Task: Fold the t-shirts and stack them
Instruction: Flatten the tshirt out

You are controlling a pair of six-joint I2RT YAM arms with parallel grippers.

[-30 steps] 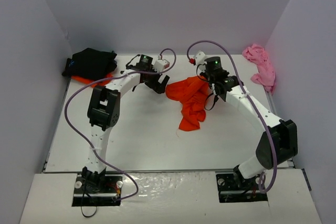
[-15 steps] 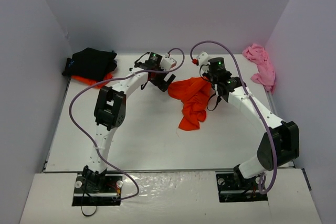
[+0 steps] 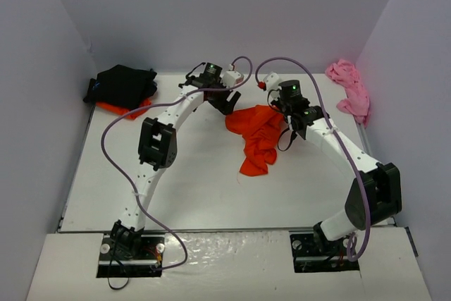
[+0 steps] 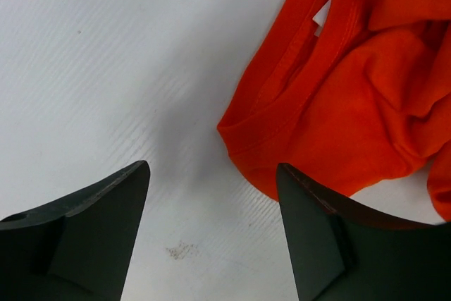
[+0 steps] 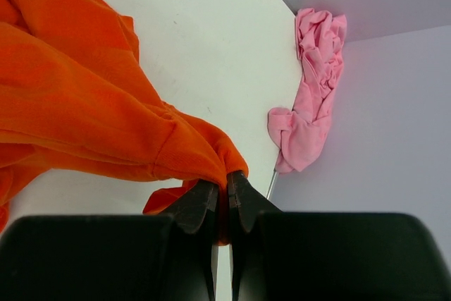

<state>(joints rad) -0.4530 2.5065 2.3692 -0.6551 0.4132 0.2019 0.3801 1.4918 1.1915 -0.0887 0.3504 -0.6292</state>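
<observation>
Right gripper [image 5: 227, 187]: clenched on a fold of the crumpled orange-red t-shirt [image 3: 257, 135], which lies at the middle of the table [image 3: 190, 181]. Left gripper [image 4: 211, 167]: jaws apart, grasping nothing, over bare table just beside that shirt's hem. Black t-shirt [image 3: 123, 84]: far left corner, lying on a second orange-red t-shirt [image 3: 113, 108]. Pink t-shirt [image 3: 350, 89]: bunched against the right wall [image 3: 416, 68].

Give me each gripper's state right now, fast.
Left gripper: open, holding nothing, at the edge of the orange t-shirt.
Right gripper: shut on a fold of the orange t-shirt.
</observation>
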